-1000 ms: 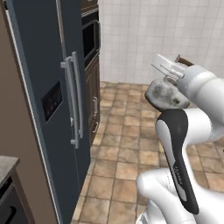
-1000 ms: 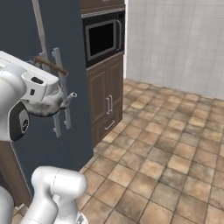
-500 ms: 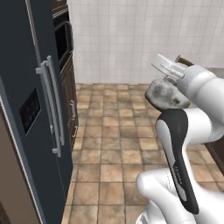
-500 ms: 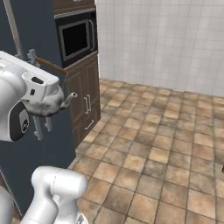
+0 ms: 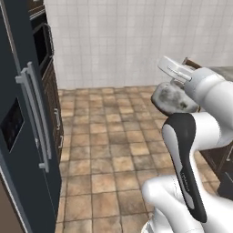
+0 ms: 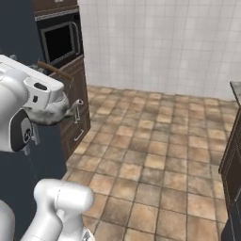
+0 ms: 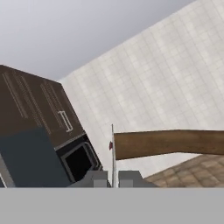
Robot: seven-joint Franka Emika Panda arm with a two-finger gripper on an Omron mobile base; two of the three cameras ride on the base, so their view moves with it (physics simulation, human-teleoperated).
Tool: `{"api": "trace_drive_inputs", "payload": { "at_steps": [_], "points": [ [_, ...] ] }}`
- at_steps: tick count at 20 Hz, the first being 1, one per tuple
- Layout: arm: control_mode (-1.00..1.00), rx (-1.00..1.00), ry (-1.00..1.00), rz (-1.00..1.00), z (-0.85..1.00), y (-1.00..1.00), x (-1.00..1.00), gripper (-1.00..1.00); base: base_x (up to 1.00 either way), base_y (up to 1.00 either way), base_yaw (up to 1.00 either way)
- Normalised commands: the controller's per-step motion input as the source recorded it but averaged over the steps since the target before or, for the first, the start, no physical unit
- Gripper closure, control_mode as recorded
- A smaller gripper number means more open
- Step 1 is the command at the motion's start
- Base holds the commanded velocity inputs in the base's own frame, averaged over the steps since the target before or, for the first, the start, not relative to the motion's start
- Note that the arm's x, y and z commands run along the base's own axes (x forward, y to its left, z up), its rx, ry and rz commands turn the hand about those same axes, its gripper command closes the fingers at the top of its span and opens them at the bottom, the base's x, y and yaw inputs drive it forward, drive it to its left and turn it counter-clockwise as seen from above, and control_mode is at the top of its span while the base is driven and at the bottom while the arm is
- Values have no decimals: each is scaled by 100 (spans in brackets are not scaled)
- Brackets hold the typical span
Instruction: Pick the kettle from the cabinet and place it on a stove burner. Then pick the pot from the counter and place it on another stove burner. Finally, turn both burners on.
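the white robot arm with dark joints carries a small round silvery metal kettle (image 5: 172, 98) high above the brown tiled floor (image 5: 109, 150), well clear of any desk. in the left base view the kettle's mottled body sits just below the white hand, pressed against the arm's wrist. in the right base view the same kettle (image 6: 52, 112) hangs under the hand, its short spout pointing toward the dark wooden drawers, and its thin arched brown handle (image 6: 54, 71) rises beside the hand.

in the hand view the brown handle (image 7: 168, 143) runs as a broad horizontal bar from the centre to the right edge, directly above the fingers (image 7: 99, 178), which stand pressed together with only a thin slit between them. the gripper (image 7: 113, 178) is thus clenched on the kettle's handle.

to the left in the left base view stands a tall dark blue-grey refrigerator (image 5: 22, 136) with two long vertical silver bar handles (image 5: 36, 123). beyond it, a dark built-in wall oven (image 6: 59, 41) with a black glass door is set in dark brown wooden cabinetry. a white tiled wall (image 5: 113, 41) closes the far side of the room. at the right edge of the right base view a dark brown cabinet (image 6: 233, 160) under a grey top is partly visible.
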Motion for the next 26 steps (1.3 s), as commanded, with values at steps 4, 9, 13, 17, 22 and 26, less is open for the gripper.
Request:
{"api": "trace_drive_inputs", "payload": {
  "at_steps": [4,9,13,17,22,26],
  "points": [
    [100,0,0,0,0,0,0,100,0,-22,-29],
    [100,0,0,0,0,0,0,100,0,-14,-31],
    [100,0,0,0,0,0,0,100,0,-9,-32],
    [100,0,0,0,0,0,0,100,0,-11,-32],
    [100,0,0,0,0,0,0,100,2,-5,-35],
    [100,0,0,0,0,0,0,100,6,0,-37]
  ]
}}
